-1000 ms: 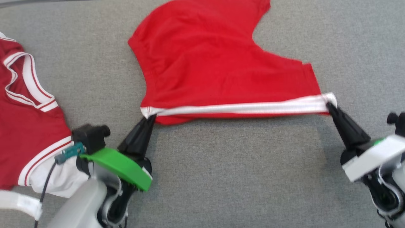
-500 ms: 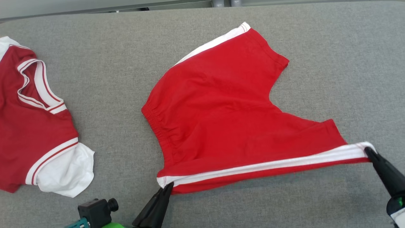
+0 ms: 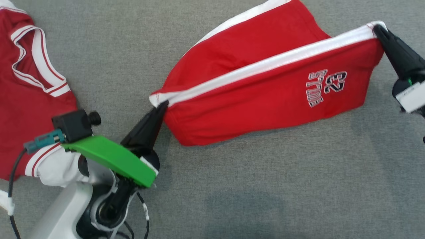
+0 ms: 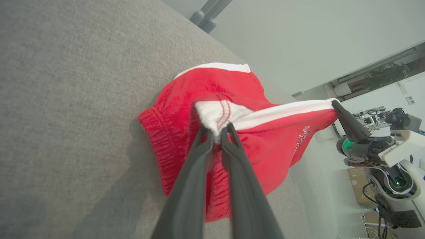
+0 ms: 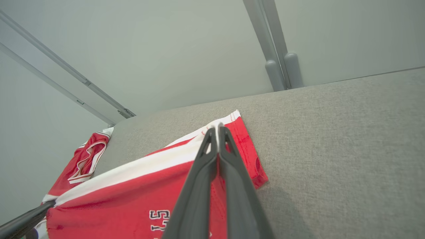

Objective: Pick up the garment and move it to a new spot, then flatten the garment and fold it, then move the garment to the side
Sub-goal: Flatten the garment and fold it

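Near left first: left gripper [image 3: 162, 105] clenched hard on the waistband end of the red shorts [image 3: 265, 89], right at the tip of the white side stripe [image 3: 265, 65]. Up close from the left wrist, fingers [image 4: 189, 186] nipped onto a bunched white corner, with gathered elastic just beside it.

Off to the left of that arm, a red-and-white jersey [image 3: 30, 83] lying flat on the grey padded surface [image 3: 265, 186], well apart from the shorts.

Out across the middle now: shorts stretched taut along the stripe between the two grippers and raised along that edge. Front panel hanging below the stripe, with a "23" print [image 3: 325, 87] facing the head camera. Far leg trailing back onto the grey surface.

Farther right, the right gripper [image 3: 377, 28] pinched tight on the leg-hem end of the same stripe, fingertips pressed together over the white cloth in the right wrist view.

Beyond the surface's far edge, two grey posts [image 5: 280, 71] against a pale wall.
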You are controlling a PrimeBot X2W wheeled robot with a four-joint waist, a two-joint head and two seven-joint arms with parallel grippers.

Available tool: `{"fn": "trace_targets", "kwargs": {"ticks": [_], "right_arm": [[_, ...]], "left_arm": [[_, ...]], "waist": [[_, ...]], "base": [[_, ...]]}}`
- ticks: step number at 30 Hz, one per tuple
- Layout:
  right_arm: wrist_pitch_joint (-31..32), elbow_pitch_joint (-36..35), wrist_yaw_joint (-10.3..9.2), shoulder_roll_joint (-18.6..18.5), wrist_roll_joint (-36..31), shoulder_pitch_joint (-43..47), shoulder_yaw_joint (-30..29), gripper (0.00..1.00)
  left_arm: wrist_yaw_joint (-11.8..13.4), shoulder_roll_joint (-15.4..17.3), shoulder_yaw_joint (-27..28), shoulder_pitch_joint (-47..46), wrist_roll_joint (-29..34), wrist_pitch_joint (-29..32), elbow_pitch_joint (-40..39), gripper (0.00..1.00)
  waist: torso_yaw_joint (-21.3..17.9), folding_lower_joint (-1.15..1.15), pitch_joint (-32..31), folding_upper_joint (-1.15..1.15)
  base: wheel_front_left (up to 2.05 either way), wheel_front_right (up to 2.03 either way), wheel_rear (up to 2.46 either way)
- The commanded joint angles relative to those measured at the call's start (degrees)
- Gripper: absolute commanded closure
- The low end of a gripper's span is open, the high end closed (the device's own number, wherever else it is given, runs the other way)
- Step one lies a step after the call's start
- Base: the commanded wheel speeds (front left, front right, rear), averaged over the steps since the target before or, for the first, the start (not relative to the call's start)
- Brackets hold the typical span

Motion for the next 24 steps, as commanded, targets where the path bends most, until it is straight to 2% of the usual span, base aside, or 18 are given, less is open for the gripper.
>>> {"fn": "trace_targets", "kwargs": {"ticks": [1,6,11,16,24], "right_arm": [[1.0,2.0,-0.01,0.5,-1.6,-3.4,0.4,1.0],[4.3,10.5,0.0,4.3,-5.6,-14.9,3.5,1.0],[5.6,16.3,0.0,5.8,-8.9,-21.6,5.2,1.0],[6.8,21.4,0.0,6.2,-11.5,-26.8,6.6,1.0],[6.8,28.4,0.0,6.7,-14.9,-31.6,7.5,1.0]], "left_arm": [[0.4,-0.6,0.7,-2.7,-0.2,0.0,1.4,1.0],[0.5,-3.4,0.3,-10.2,-1.0,2.7,7.5,1.0],[0.6,-5.5,-0.2,-14.9,-1.0,3.7,12.0,1.0],[0.4,-7.6,-1.7,-18.5,0.2,4.3,16.2,1.0],[-1.1,-8.7,-3.7,-21.6,1.9,4.9,19.8,1.0]], "waist": [[3.3,0.0,3.4,0.69],[5.1,0.0,5.1,0.69],[5.9,0.0,6.1,0.69],[6.7,0.0,6.8,0.69],[6.9,0.0,7.1,0.69]], "base": [[0.0,0.0,0.0],[0.0,0.0,0.0],[0.0,0.0,0.0],[0.0,0.0,0.0],[0.0,0.0,0.0]]}}
